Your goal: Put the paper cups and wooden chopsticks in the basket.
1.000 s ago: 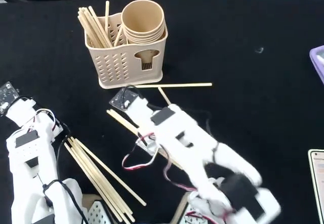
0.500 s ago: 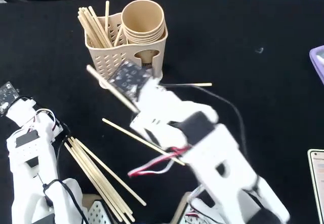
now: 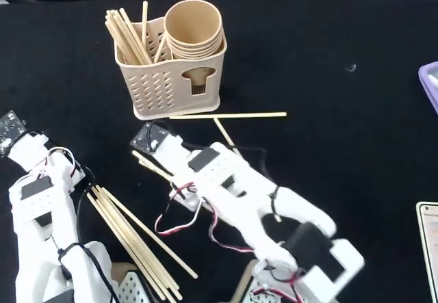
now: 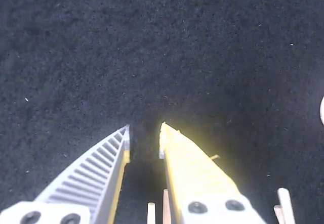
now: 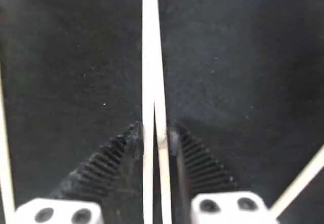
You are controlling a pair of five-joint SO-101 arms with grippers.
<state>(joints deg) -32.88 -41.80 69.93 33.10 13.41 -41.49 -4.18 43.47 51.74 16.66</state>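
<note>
Left gripper [image 4: 144,133]: low over the black tabletop [image 3: 356,173], fingers a narrow gap apart, nothing between the tips.
Bundle of chopsticks [image 3: 137,238]: loose on the tabletop just beside the left arm, lying on a diagonal.
Basket [image 3: 164,84]: beige, perforated, upright at the far side. One compartment holds standing chopsticks [image 3: 126,36]; the other holds a nested stack of paper cups [image 3: 195,26], mouths up.
Right gripper [image 5: 155,130]: low on the tabletop in front of the basket, open around a pair of chopsticks [image 5: 150,57] that runs straight out between its toothed fingers.
Long chopstick [image 3: 233,115]: flat on the tabletop, just in front of the basket's base.
Slanted chopstick [image 3: 224,133]: near the long one, its lower end hidden under the right arm.
Purple object [image 3: 430,81]: at the right edge, cut off.
Card [image 3: 429,248]: at the right edge, nearer the arms.
</note>
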